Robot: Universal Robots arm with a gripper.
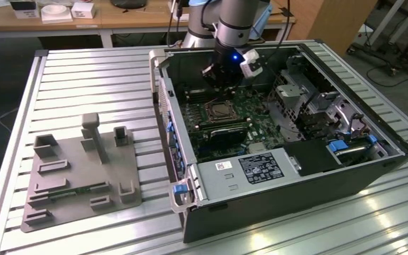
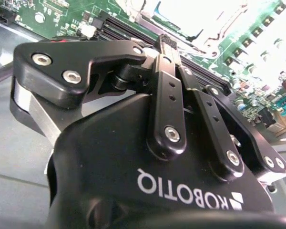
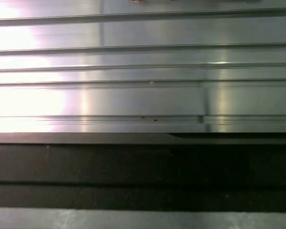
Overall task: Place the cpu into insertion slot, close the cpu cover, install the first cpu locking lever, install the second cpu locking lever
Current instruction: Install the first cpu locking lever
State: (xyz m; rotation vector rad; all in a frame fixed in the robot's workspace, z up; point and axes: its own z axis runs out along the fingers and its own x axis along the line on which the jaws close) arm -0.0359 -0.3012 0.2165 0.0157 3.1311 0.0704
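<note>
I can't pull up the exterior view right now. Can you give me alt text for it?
The arm's pincer hangs inside an open computer case, over the green motherboard and close to the insertion slot. The case lies on a slatted metal table, with a grey fixture plate on the exterior view's left.

The gripper (image 2: 166, 45) is matt black, with silvery bolt heads and white lettering on its body; a blue light (image 1: 234, 56) glows just above it. Beneath the gripper the circuit board (image 1: 257, 119) is green, speckled with small silvery and black parts, and the insertion slot (image 1: 222, 110) is dark inside a silvery surround. The case (image 1: 282, 210) around it is black, with blue clips (image 1: 179, 188). Well away from the gripper, a fixture plate (image 1: 76, 170) is plain grey, and the table (image 1: 98, 79) is silvery with parallel ribbed stripes
</note>
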